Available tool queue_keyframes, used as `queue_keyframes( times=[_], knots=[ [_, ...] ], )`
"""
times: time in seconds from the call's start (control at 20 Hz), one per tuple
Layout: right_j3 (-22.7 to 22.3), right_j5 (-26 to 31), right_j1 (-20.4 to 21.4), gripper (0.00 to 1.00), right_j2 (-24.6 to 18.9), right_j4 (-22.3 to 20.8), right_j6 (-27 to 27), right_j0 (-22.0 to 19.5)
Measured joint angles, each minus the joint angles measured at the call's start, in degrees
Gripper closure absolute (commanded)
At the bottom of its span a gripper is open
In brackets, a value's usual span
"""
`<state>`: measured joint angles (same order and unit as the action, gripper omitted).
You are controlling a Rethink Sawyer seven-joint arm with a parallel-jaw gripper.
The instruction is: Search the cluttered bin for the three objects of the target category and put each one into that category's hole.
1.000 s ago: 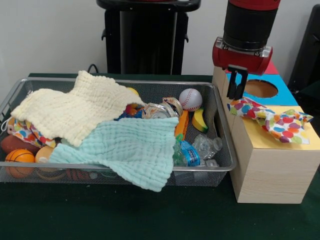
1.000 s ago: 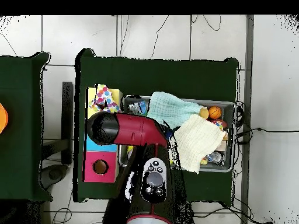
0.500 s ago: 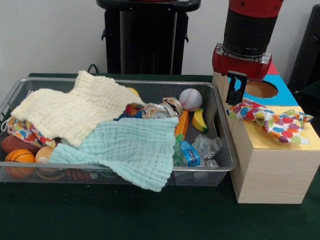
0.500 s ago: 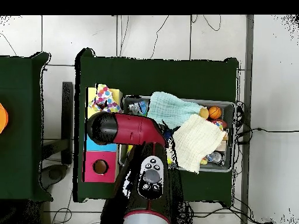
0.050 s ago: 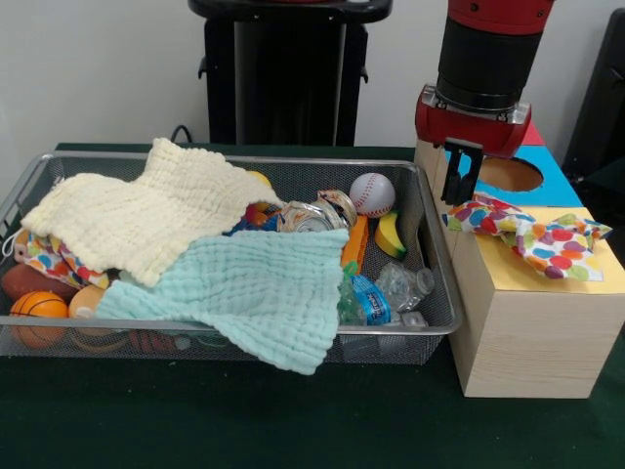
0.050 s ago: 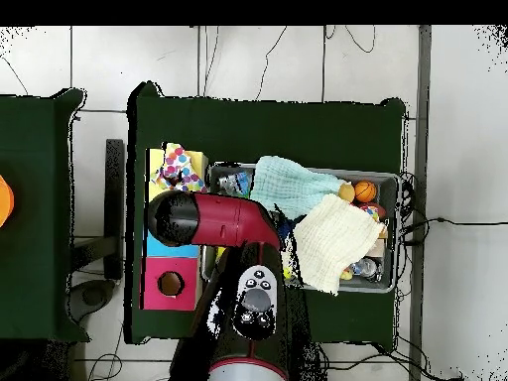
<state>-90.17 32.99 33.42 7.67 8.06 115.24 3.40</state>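
Lowered slightly, tool above spotted cloth; grip unclear; overhead hides it.

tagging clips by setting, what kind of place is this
Probably a robotics lab test cell, not a home: a red arm with its claw above a wooden sorting box with coloured holes, a wire bin of mixed clutter on a green-clothed table, and loose cables across tiled floor.

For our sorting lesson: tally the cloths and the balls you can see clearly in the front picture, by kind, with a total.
Muslin cloths: 2 (cream, mint)
Polka-dot cloth on the box: 1
Baseball: 1
Mini basketball: 1
Total: 5
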Motion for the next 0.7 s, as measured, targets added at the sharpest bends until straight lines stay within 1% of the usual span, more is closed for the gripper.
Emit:
queue_keyframes(
  times=[0.45, 0.7],
  knots=[
    [0.05, -0.01, 0.25, 1.00, 0.60, -0.01, 0.00, 0.89],
    [-0.23, -0.01, 1.14, 1.00, 0.60, -0.01, 0.00, 1.06]
  ],
)
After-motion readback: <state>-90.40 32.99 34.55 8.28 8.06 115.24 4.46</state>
